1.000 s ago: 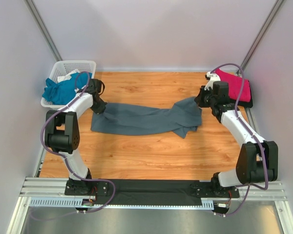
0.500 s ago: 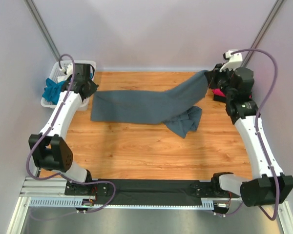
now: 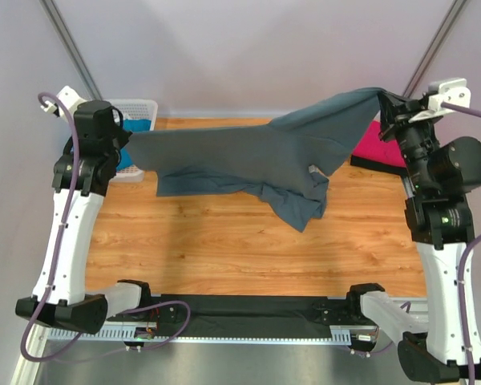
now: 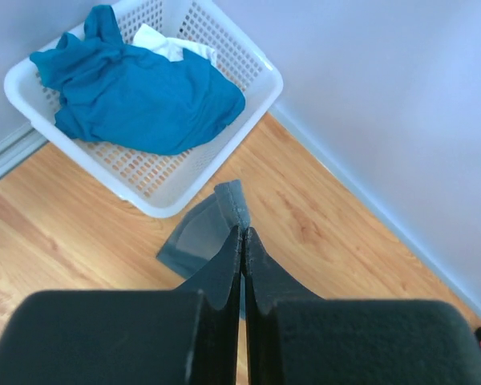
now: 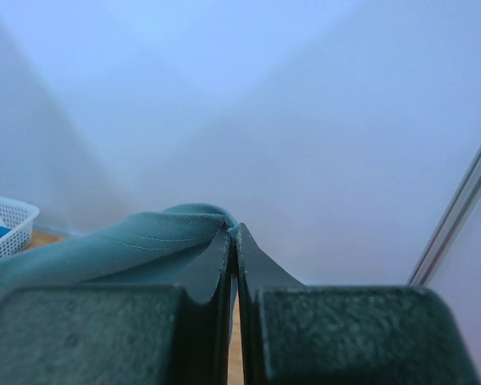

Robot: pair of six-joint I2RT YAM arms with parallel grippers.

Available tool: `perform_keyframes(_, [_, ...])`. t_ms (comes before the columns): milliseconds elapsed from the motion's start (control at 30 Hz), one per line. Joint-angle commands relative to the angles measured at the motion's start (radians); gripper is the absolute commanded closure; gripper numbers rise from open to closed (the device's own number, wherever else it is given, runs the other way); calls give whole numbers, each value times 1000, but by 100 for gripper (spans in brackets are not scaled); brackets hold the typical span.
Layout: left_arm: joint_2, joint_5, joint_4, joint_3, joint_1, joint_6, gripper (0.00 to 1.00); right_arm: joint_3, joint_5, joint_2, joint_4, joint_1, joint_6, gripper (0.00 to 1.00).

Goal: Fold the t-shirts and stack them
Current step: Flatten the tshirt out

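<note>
A large slate-grey t-shirt (image 3: 256, 152) hangs stretched in the air between my two grippers, and its lower folds (image 3: 298, 210) droop to the wooden table. My left gripper (image 3: 127, 136) is raised beside the basket and shut on one corner of the grey t-shirt (image 4: 196, 237), its fingertips (image 4: 242, 228) pinched together. My right gripper (image 3: 382, 98) is held high at the far right, shut on the other corner (image 5: 120, 245). A magenta-pink t-shirt (image 3: 377, 144) lies folded at the table's far right. A teal-blue t-shirt (image 4: 136, 92) lies crumpled in the basket.
The white lattice basket (image 4: 168, 180) stands in the far left corner with a white cloth (image 4: 164, 44) under the teal t-shirt. Grey walls close in the back and sides. The wooden table (image 3: 224, 249) lies between the arms' bases and the hanging shirt.
Both arms have risen and drawn apart, lifting the grey t-shirt from lying spread out lengthwise on the table into a stretched span. The pink and teal t-shirts have not moved.
</note>
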Motion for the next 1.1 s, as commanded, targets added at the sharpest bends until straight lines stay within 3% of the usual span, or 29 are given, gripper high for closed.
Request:
perform_keyframes(0, [-54, -57, -8, 30, 5, 16, 100, 51, 53, -59, 4, -2, -60, 100])
perform_keyframes(67, [-44, -42, 23, 62, 5, 42, 100, 76, 68, -68, -4, -2, -90, 100])
perform_keyframes(300, [76, 70, 8, 415, -3, 146, 100, 250, 77, -29, -68, -2, -122, 100])
perform_keyframes(433, [62, 64, -18, 501, -21, 223, 100, 346, 41, -18, -93, -4, -141, 100])
perform_keyframes(733, [-146, 81, -113, 461, -29, 286, 100, 519, -65, -56, -281, -4, -121, 100])
perform_keyframes(933, [-252, 139, -158, 463, -29, 251, 100, 669, -68, -88, -439, -5, -146, 100])
perform_keyframes(1067, [-295, 165, -185, 470, -29, 231, 100, 688, -78, -128, -456, -21, -126, 100])
